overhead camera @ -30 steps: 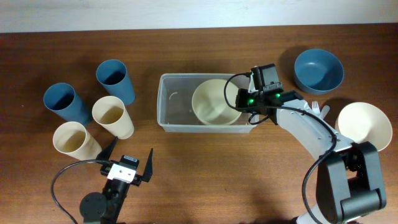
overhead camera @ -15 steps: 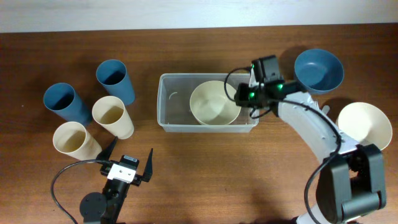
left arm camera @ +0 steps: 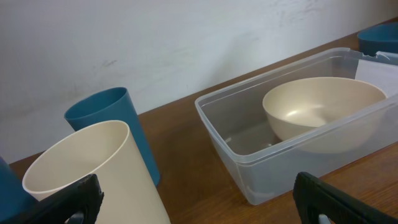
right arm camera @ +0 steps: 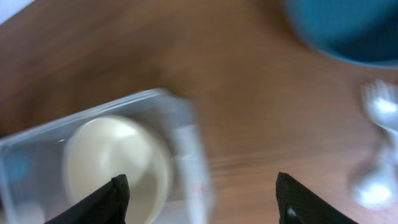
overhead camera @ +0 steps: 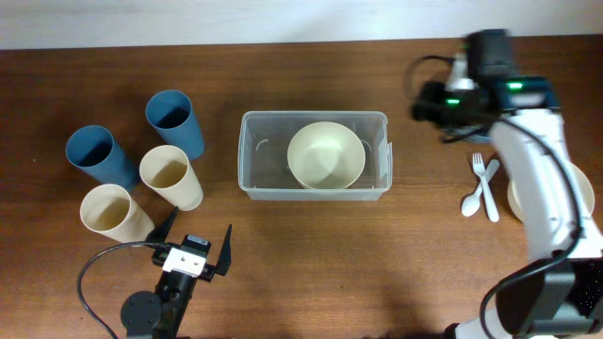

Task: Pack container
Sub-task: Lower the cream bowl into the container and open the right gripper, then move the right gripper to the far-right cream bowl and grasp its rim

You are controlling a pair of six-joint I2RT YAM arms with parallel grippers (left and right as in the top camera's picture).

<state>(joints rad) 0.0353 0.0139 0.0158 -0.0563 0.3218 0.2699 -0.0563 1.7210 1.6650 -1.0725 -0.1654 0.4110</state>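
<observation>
— Counting cups [overhead camera: 170, 176]?
— Counting four, tall and round: two blue, two cream.
— Finding the container [overhead camera: 262, 162] where?
— Sitting in the middle of the table [overhead camera: 377, 264], looking clear, boxy, plastic, holding one smooth round bowl [overhead camera: 326, 156].
— Seeing left gripper [overhead camera: 200, 226] and right gripper [right arm camera: 202, 196] gaping wide, holding nothing.

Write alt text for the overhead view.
A clear container sits mid-table holding one cream bowl, with the right gripper raised beyond its right end. Two blue cups and two cream cups stand at the left, a white fork and spoon lie at the right, and the left gripper is open at the front.
</observation>
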